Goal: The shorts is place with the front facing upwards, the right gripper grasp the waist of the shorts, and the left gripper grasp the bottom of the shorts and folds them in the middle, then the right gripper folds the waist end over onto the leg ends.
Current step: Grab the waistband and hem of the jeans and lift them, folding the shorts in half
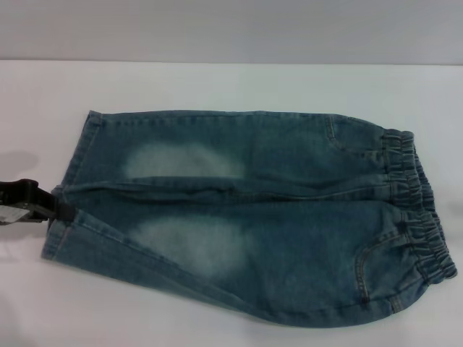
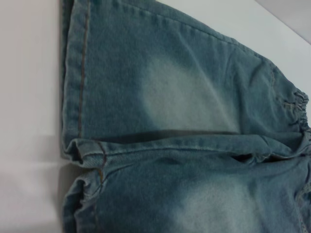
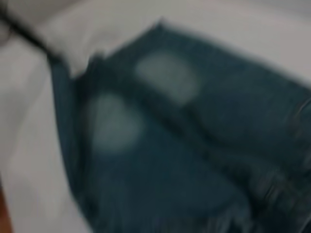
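Observation:
The blue-green denim shorts lie flat on the white table, front up, with pale patches on both thighs. The waist of the shorts, a puckered elastic band, is at the right. The bottom of the shorts, the two straight leg ends, points left. My left gripper reaches in from the left edge and grips the hem where the two legs meet. In the left wrist view the hem is close up and slightly bunched at the inner corners. The right wrist view shows the shorts from above. My right gripper is out of view.
The white table runs around the shorts, with bare surface behind them and in front at the left. A grey wall stands behind the table's far edge.

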{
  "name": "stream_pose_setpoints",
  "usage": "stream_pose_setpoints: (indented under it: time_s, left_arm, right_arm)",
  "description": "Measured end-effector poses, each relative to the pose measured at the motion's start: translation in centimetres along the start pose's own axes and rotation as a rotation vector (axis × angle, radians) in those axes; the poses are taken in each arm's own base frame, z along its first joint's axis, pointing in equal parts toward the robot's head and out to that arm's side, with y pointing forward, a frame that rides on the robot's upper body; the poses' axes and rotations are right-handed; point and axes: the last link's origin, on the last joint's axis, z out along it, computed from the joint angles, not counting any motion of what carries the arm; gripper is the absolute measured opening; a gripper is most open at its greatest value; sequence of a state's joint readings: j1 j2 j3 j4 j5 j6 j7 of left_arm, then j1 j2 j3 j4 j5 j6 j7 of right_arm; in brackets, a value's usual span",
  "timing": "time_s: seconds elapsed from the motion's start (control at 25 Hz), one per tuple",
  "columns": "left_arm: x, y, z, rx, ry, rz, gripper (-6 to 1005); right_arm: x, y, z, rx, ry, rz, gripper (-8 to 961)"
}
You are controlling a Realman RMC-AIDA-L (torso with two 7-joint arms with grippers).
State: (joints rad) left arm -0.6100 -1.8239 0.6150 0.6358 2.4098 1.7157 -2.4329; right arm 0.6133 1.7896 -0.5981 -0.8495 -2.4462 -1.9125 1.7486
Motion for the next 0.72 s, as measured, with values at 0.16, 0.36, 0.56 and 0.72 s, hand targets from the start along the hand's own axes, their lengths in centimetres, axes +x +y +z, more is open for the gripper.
stream_pose_setpoints:
  time_s: [0.16,0.36,0.56,0.72]
  left_arm:
    - [0.0,0.0,0.0,0.001,0.001,0.002,45]
    - [-0.2,-0.1,0.1,0.000,0.000,-0.002,45]
    - [-0.5,-0.2,0.3,-0.004,-0.001,-0.010,46]
    - [-0.6,-0.2,0.5,-0.010,-0.003,-0.011,46]
  right_arm:
    - [-0.3,0.2,1.6,-0.023,0.130,-0.019,692]
    - [-0.4,0.0,3.3,-0.007,0.245,-0.021,681]
    - [-0.1,-0.1,5.0,0.010,0.329,-0.023,670]
    - [0.0,0.3,6.1,-0.002,0.371,-0.037,661]
